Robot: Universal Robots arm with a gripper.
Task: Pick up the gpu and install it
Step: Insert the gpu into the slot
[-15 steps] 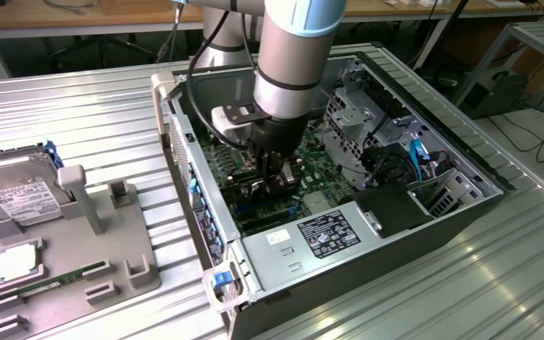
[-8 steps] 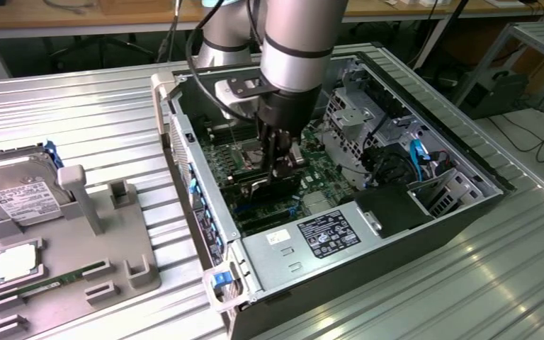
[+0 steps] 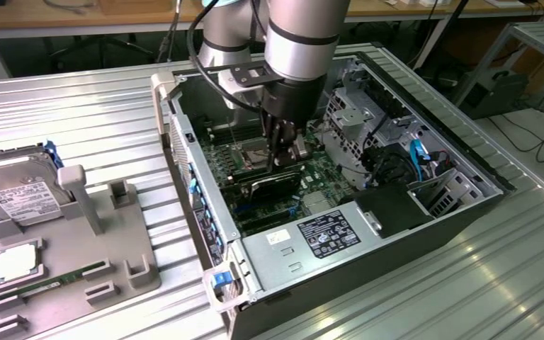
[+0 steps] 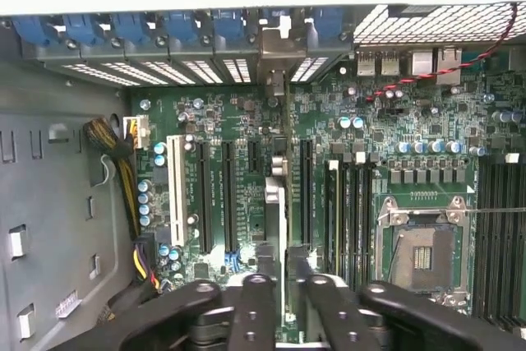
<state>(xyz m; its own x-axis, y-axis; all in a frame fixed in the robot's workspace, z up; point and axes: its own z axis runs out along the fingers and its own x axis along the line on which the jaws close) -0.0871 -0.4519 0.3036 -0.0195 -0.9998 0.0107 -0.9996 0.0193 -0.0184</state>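
The pincer (image 4: 278,285) closes on the flat gpu (image 4: 275,203) edge-on — over the green motherboard's (image 4: 329,137) long black slots.

Ribbed metal table (image 3: 83,113) under bright light; wooden bench (image 3: 64,14) behind; cables on floor (image 3: 537,134)

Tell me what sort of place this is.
Probably a robotics lab or test workshop for computer assembly: an open PC case lies on a ribbed metal table, a grey parts fixture holds a hard drive, and the gripper closes on the gpu over the motherboard.
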